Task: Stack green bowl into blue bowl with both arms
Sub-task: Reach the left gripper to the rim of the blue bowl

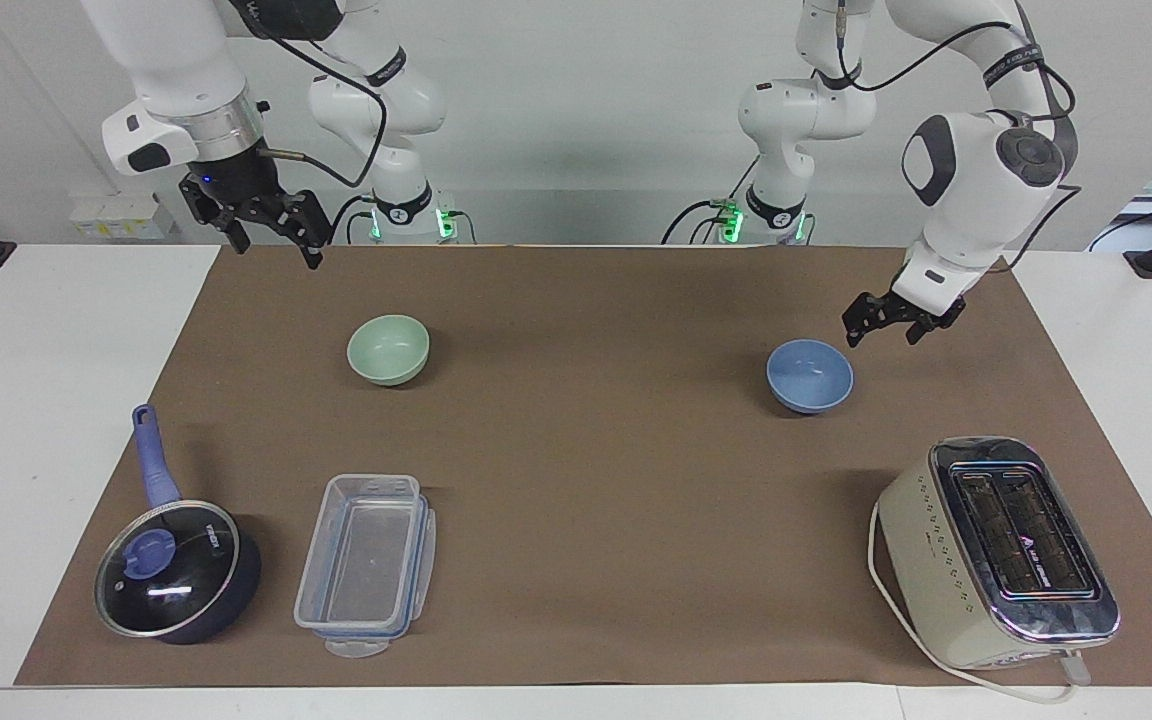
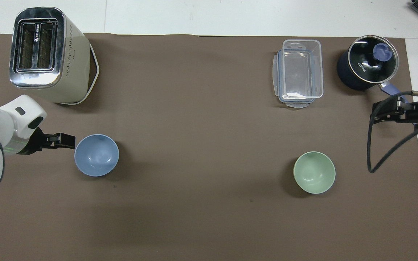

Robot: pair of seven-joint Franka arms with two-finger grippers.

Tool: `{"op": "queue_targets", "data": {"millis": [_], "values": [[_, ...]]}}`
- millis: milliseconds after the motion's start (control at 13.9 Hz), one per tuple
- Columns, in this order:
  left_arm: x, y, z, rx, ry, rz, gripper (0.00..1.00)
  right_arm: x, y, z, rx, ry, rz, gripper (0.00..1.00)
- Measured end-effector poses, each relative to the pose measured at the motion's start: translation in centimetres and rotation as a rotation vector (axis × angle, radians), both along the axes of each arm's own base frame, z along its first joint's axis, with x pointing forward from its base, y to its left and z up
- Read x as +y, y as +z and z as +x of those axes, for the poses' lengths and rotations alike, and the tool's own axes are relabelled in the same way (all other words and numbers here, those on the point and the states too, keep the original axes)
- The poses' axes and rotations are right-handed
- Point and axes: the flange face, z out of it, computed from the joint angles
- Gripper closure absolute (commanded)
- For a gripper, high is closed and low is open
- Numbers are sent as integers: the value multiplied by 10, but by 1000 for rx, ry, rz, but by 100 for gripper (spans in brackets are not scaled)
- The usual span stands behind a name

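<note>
Facing view: left gripper (image 1: 880, 332) spread, empty, beside blue bowl (image 1: 809, 375); right gripper (image 1: 271, 235) spread, empty

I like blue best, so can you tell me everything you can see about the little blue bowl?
The blue bowl is small, round and light periwinkle, with a plain matte finish that looks like plastic or ceramic. It stands upright and empty on the brown mat, toward the left arm's end of the table, nearer to the robots than the toaster. The left pincer hangs open beside its rim and does not seem to touch it.
</note>
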Motion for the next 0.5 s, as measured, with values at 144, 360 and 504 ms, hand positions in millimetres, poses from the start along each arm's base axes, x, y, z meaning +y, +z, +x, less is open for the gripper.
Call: {"op": "queue_targets", "data": {"millis": [144, 360, 504], "values": [[-7, -14, -4, -2, -13, 0, 0, 0, 0, 0, 0, 0, 0, 0], [-24, -55, -18, -32, -39, -4, 0, 0, 0, 0, 0, 0, 0, 0], [-26, -80, -30, -40, -40, -6, 0, 0, 0, 0, 0, 0, 0, 0]]}}
